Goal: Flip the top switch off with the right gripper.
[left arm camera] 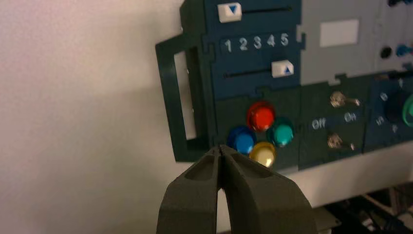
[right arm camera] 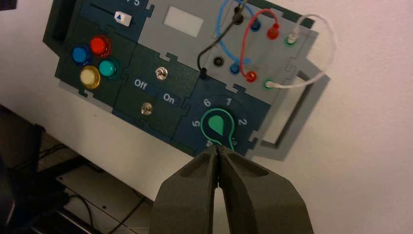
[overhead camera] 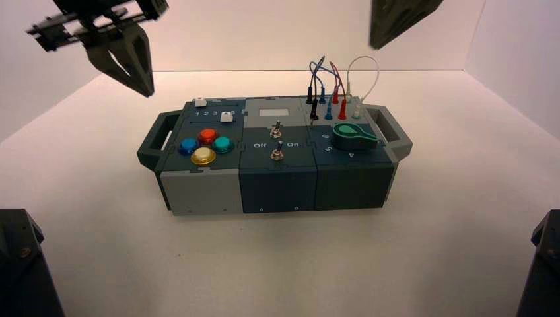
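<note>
The top switch [overhead camera: 278, 127] is a small silver toggle on the box's middle panel, just below the pale rectangular plate [overhead camera: 273, 112]. It also shows in the right wrist view [right arm camera: 161, 73] and in the left wrist view [left arm camera: 337, 99], where its lever leans toward the "On" label. A like toggle [overhead camera: 277, 154] stands nearer the box's front edge. My right gripper [right arm camera: 217, 148] hangs shut high above the box's back right corner, far from the switch, holding nothing; only its tip [overhead camera: 376, 43] enters the high view. The left gripper [overhead camera: 146, 89] hovers shut, high at the back left.
The box [overhead camera: 198, 191] carries several coloured round buttons [overhead camera: 203, 146] and two sliders [overhead camera: 227, 117] on its left part. On its right part are a green knob [overhead camera: 353, 139] and plugged wires [overhead camera: 333, 86]. Handles [overhead camera: 389, 125] stick out at both ends. Dark arm bases [overhead camera: 23, 264] fill the near corners.
</note>
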